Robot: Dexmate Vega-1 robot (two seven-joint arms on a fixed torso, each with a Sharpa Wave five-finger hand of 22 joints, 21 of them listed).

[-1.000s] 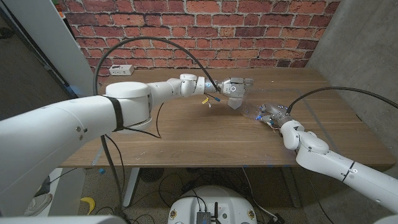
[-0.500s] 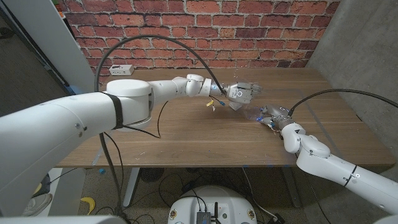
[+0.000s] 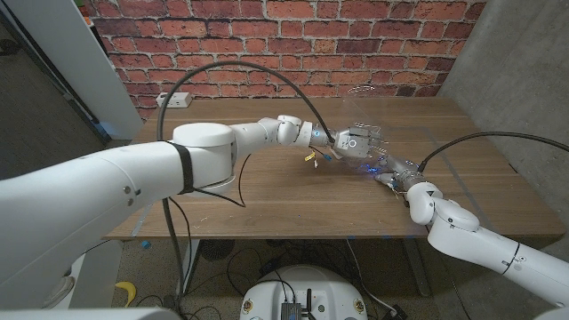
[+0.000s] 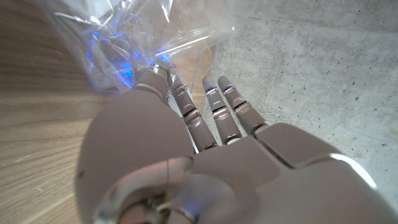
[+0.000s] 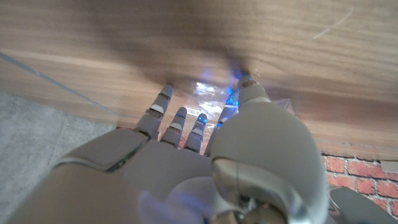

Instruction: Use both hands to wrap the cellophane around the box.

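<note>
In the head view we see the left hand point(image 3: 354, 140) right of the frame's centre, raised over the wooden table point(image 3: 267, 191), with its arm reaching in from the lower left. A sheet of clear cellophane point(image 3: 360, 111) rises from this hand toward the upper middle of the frame, its edges catching light against the brick wall point(image 3: 293, 44). The fingers point(image 3: 373, 135) appear to have hold of the film, but we cannot tell how firmly. In the left wrist view the left hand point(image 4: 205, 162) shows its fingers point(image 4: 221, 112) extended side by side and only slightly apart, and the crumpled cellophane point(image 4: 124, 37), lit with blue reflections, lies against the thumb side in the upper left of that frame. The right hand point(image 3: 396, 171) sits just below and right of the left hand in the head view, low at the table surface, touching the lower part of the film. In the right wrist view the right hand point(image 5: 205, 155) has its fingers point(image 5: 177, 121) reaching toward the table, with a glint of blue-lit cellophane point(image 5: 214, 93) at the fingertips; the frame is blurred and we cannot tell whether the film is pinched. We cannot make out the box through the film. A white power strip point(image 3: 175, 99) lies at the table's upper left.
</note>
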